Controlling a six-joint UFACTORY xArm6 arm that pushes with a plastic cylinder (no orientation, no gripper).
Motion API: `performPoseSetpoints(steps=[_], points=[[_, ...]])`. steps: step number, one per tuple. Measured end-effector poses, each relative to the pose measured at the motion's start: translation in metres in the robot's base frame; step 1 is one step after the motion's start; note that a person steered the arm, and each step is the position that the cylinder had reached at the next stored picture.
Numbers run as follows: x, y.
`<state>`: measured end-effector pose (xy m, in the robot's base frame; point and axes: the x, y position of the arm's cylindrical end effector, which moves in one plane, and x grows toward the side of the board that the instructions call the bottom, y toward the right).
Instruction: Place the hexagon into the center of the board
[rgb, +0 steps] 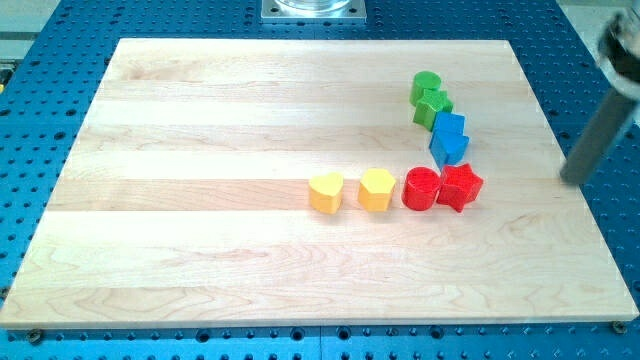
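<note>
wooden board (200, 120) lies on a blue perforated desk (40, 20). no containers in view, blocks sit bare on the board. yellow hexagon (376, 190) sits just right of and below board centre, roughly 4 o'clock from the middle. yellow heart-like block (326, 192) at its 9 o'clock, near but apart. red cylinder (421, 188) at the hexagon's 3 o'clock, just beside it, touching the red star (461, 187) further right. blue blocks (449, 138), shapes unclear, stacked in a cluster at 12 o'clock from the red star. green cylinder (426, 87) and a second green block (433, 106), shape unclear, touching each other at the view's top right. end effector is a plain dark rod, blurred, at the board's right edge; the tip (572, 180) is well apart from all blocks, 3 o'clock from the red star. nothing to open or close on it.
</note>
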<state>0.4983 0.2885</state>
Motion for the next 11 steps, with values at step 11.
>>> performPoseSetpoints(steps=[11], points=[[-0.098, -0.313]])
